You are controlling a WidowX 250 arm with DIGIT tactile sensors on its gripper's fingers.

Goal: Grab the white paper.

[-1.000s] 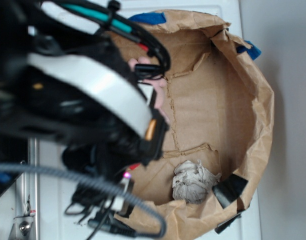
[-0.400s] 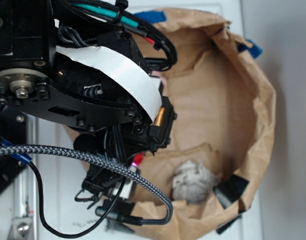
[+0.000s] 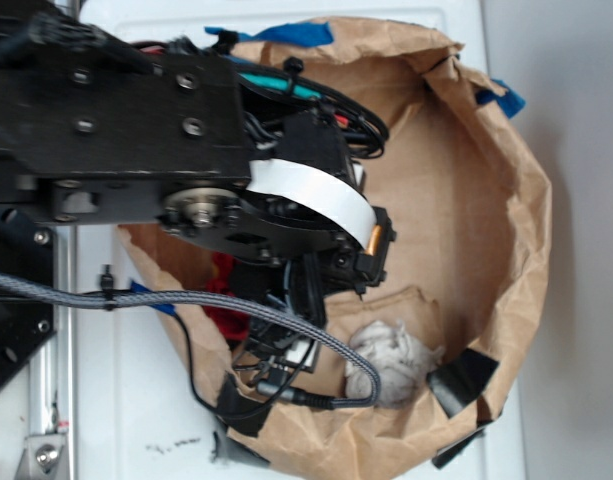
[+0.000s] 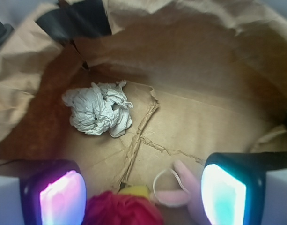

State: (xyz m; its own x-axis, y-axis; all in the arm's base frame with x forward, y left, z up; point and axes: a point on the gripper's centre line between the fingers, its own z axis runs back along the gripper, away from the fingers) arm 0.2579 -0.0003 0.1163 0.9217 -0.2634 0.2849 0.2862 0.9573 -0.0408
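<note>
The white paper (image 4: 99, 110) lies crumpled on the cardboard floor of a brown paper bag (image 4: 190, 42), close to the bag's wall near a strip of black tape (image 4: 73, 21). In the exterior view the same white paper (image 3: 391, 362) sits in the lower part of the bag (image 3: 516, 200), partly behind a braided cable (image 3: 186, 305) (the cable loops right over its left edge). The end effector (image 4: 143, 192) hangs above the bag floor with its two lit pads (image 4: 61, 199) spread wide apart and nothing between them; it is well apart from the white wad. Directly below it, at the bottom edge of the wrist view, lie a red paper wad (image 4: 120, 208) and a pink plush toy (image 4: 178, 187), touching or nearly so. The bag rests on a white worktop (image 3: 116, 400)
</note>
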